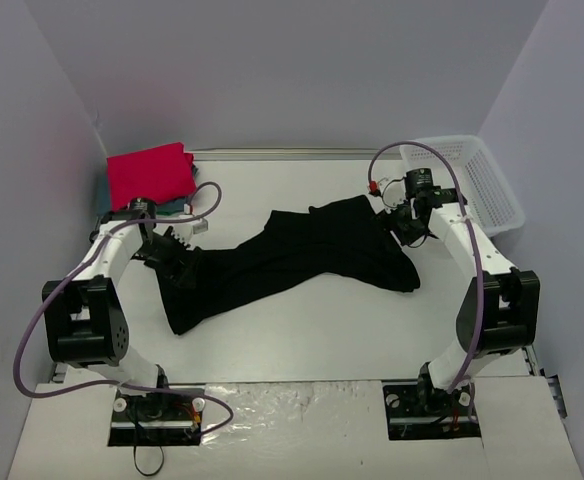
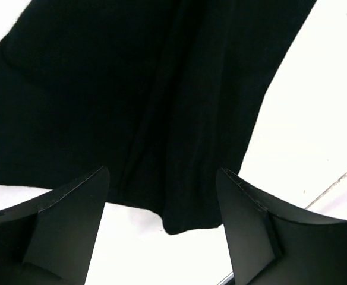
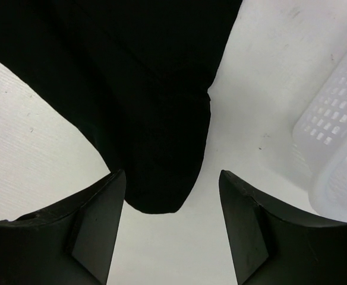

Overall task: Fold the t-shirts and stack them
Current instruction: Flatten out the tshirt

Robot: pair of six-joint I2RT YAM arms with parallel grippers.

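Observation:
The black t-shirt (image 1: 312,250) lies stretched and rumpled across the middle of the table, from front left to back right. My left gripper (image 1: 175,252) hangs open over its left end. In the left wrist view the black t-shirt's (image 2: 102,89) hem lies on the table just ahead of my open left gripper (image 2: 161,171). My right gripper (image 1: 404,226) is open over the right end. In the right wrist view a rounded tip of the black t-shirt (image 3: 144,89) lies under my open right gripper (image 3: 172,173). A folded red-pink t-shirt (image 1: 152,175) sits at the back left, with a teal-blue sliver (image 1: 104,195) beneath it.
A white mesh basket (image 1: 477,185) stands at the back right, close to my right arm; its wall (image 3: 334,142) shows at the right of the right wrist view. Grey walls close in the table on three sides.

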